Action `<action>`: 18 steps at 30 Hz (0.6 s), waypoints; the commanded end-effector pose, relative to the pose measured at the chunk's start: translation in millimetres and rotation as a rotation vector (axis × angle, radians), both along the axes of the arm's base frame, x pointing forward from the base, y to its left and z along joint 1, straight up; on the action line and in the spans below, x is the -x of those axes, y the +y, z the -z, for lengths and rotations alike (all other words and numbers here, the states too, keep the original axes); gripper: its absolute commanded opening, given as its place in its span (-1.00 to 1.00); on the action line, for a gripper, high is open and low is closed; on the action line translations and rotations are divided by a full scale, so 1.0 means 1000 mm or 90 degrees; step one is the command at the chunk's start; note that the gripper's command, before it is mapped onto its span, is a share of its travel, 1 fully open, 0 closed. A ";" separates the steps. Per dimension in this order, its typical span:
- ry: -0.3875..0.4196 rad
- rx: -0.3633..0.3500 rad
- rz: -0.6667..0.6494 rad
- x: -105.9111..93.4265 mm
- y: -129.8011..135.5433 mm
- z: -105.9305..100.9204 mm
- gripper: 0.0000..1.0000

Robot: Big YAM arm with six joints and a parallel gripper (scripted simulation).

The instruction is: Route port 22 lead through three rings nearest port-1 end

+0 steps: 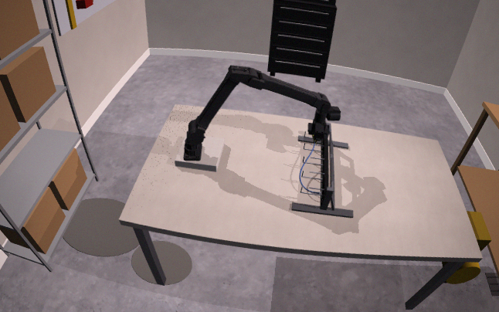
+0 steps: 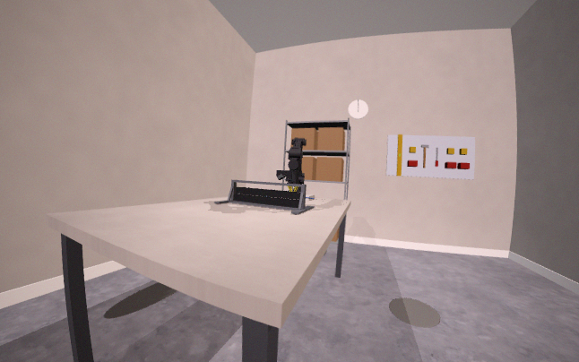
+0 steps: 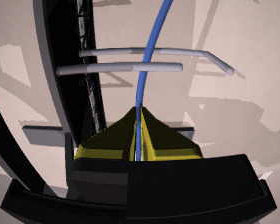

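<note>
A black patch-panel rack [image 1: 320, 210] [image 2: 262, 194] stands upright on the table [image 1: 224, 217] on two flat feet. A row of thin wire rings [image 1: 308, 182] juts from its left side. A blue lead [image 1: 302, 167] [image 3: 152, 36] bows out from the rack's near end and runs along the rings to its far end. My gripper [image 1: 313, 140] [image 2: 292, 188] [image 3: 138, 112] is at the far end, shut on the lead between its yellow fingertips. In the wrist view the lead crosses a grey ring [image 3: 211, 59] just ahead of the fingers. The port plates are too small to read.
The arm's base sits on a grey plate [image 1: 212, 151] at the table's left side. The rack stands right of the table's middle, away from the edges. Shelves with boxes [image 1: 18, 116] stand off the table to the left, and a black drawer cabinet [image 1: 301, 35] stands behind.
</note>
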State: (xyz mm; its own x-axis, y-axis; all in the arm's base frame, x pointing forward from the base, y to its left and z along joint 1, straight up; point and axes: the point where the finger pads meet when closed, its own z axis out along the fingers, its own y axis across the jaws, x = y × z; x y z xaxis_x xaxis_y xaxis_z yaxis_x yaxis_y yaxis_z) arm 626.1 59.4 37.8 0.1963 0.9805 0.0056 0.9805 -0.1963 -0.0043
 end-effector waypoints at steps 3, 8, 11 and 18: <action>-0.029 -0.003 -0.007 -0.023 -0.002 -0.019 -1.00; -0.029 -0.003 -0.007 -0.023 -0.002 -0.019 -1.00; -0.029 -0.003 -0.007 -0.023 -0.002 -0.019 -1.00; -0.029 -0.003 -0.007 -0.023 -0.002 -0.019 -0.35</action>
